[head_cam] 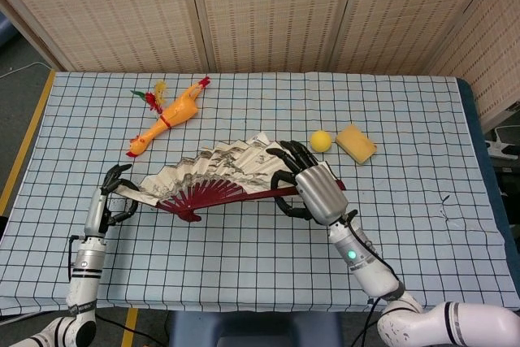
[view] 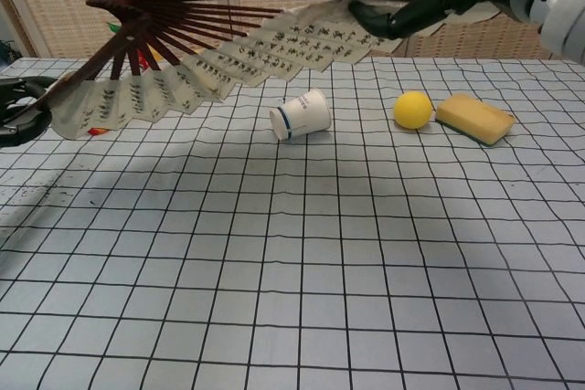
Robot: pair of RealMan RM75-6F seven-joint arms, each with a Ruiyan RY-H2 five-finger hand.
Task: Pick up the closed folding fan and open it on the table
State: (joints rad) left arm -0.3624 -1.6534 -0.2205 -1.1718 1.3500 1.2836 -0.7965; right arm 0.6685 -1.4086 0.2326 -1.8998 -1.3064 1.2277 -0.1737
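Note:
The folding fan [head_cam: 213,175] is spread wide, with dark red ribs and a cream leaf covered in writing, and it hangs above the checked table [head_cam: 244,241]. My right hand [head_cam: 314,193] grips its right outer rib. My left hand [head_cam: 110,202] holds the left outer rib at the leaf's far end. In the chest view the fan [view: 228,52] arches across the top, from the left hand [view: 18,109] at the left edge up to the right hand [view: 430,2] at the top right. The pivot [head_cam: 188,214] points toward me.
A white paper cup [view: 302,114] lies on its side under the fan, hidden in the head view. A yellow ball [head_cam: 321,140] and a yellow sponge [head_cam: 356,143] sit to the right. A rubber chicken [head_cam: 166,119] lies at the back left. Woven screens stand behind the table.

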